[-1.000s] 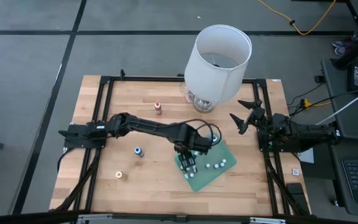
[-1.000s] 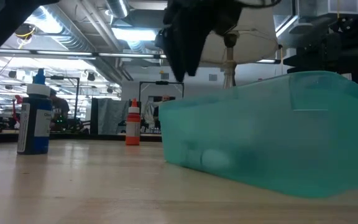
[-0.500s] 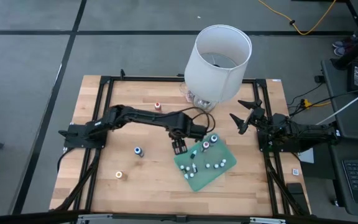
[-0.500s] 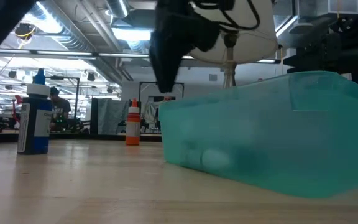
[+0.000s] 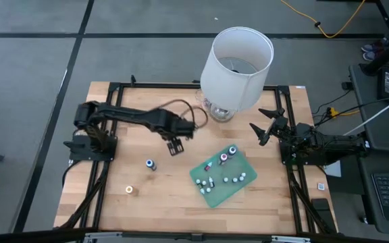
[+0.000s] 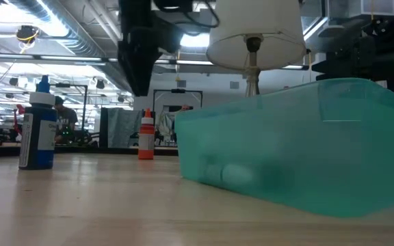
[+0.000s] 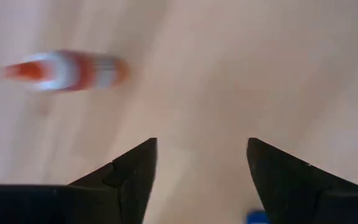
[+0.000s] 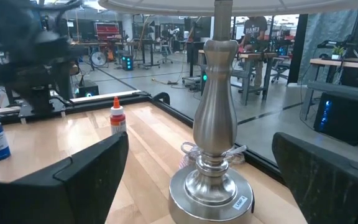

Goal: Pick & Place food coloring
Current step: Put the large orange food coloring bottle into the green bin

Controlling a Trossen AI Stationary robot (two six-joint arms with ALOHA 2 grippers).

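One lamp [image 5: 238, 64] stands at the upper centre of the high view, its white shade wide over a metal base. One green mat [image 5: 222, 177] lies right of centre on the table [image 5: 275, 196].

Twelve or so small bottles [image 5: 224, 159] sit on the mat; the exact count is hard to tell, since some are tiny white-capped dots near its lower edge. Two of them, one with a pink top and one with a teal ring, stand near the mat's upper corner.

Three more bottles stand apart on bare wood: a blue bottle [image 5: 150, 164] left of the mat, a yellow bottle [image 5: 130, 190] at the lower left, and a red bottle [image 6: 146, 135], which is hidden by the arm from above.

The left gripper [image 5: 174, 144] hangs above the wood at centre-left, just up and right of the blue bottle, fingers apart and empty. Its wrist view shows the red bottle in the upper left of the frame.

The right gripper [image 5: 265, 127] waits at the right edge of the table, beside the lamp, fingers spread wide, holding nothing.
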